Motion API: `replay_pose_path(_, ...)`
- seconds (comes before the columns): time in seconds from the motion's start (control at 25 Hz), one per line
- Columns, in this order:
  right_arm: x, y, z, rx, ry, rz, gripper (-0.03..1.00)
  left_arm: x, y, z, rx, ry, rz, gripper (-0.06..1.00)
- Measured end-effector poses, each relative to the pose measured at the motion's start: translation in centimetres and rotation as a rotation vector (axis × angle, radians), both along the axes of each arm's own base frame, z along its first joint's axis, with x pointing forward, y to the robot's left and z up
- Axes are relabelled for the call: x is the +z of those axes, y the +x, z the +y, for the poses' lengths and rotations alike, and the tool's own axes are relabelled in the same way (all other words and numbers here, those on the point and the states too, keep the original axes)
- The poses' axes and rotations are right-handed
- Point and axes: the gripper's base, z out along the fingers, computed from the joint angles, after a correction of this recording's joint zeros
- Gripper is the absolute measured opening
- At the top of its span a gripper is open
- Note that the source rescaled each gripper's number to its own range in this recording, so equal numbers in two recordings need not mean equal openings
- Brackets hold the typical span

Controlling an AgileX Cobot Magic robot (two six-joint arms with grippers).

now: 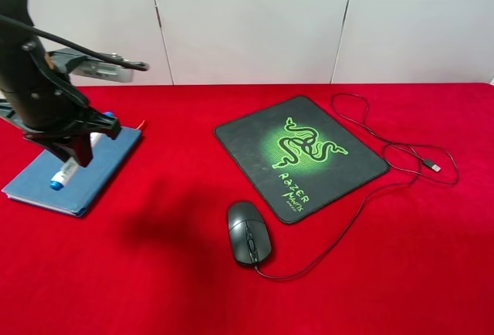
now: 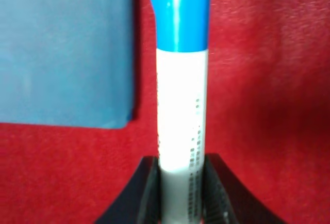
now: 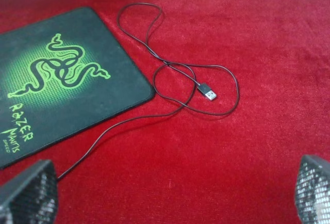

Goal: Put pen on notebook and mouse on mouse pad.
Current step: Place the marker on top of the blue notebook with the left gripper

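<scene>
**A:** So, starting nearest, how far along are you?

**B:** Nearest, the mouse (image 1: pixel 248 232) lies on the red cloth of the table (image 1: pixel 154 273), just beside the mouse pad (image 1: pixel 301 153) but not on it. That half is not begun, I judge. My right pincer (image 3: pixel 165 198) stands wide and empty. Further back, my left pincer (image 2: pixel 180 193) is clamped on the pen (image 2: pixel 180 105), over the cloth beside the notebook (image 1: pixel 104 169) and not yet released. It is not touching the cover.

**A:** And the materials?

**B:** The mouse is a smooth, dark oval. The pen is thick and glossy, with a white barrel and a blue cap. The notebook is flat with a matt slate-blue cover. The pad is thin and black with rounded corners and a green snake logo. Beyond it the thin cable (image 3: pixel 170 79) loops loosely, ending in a USB plug (image 3: pixel 208 92).
</scene>
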Motion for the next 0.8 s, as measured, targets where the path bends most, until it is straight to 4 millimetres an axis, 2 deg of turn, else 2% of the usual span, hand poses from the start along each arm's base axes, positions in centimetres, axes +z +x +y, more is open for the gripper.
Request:
replay_pose_path(0.32,0.0,0.0,0.0,0.000,0.000,0.000,1.00,0.1,1.0,3.8,0.062,0.001,-0.023,0.00)
replay_pose_path(0.8,0.0,0.0,0.0,0.000,0.000,0.000,1.00,0.2,2.2,7.9,0.141,-0.002,-0.116,0.00)
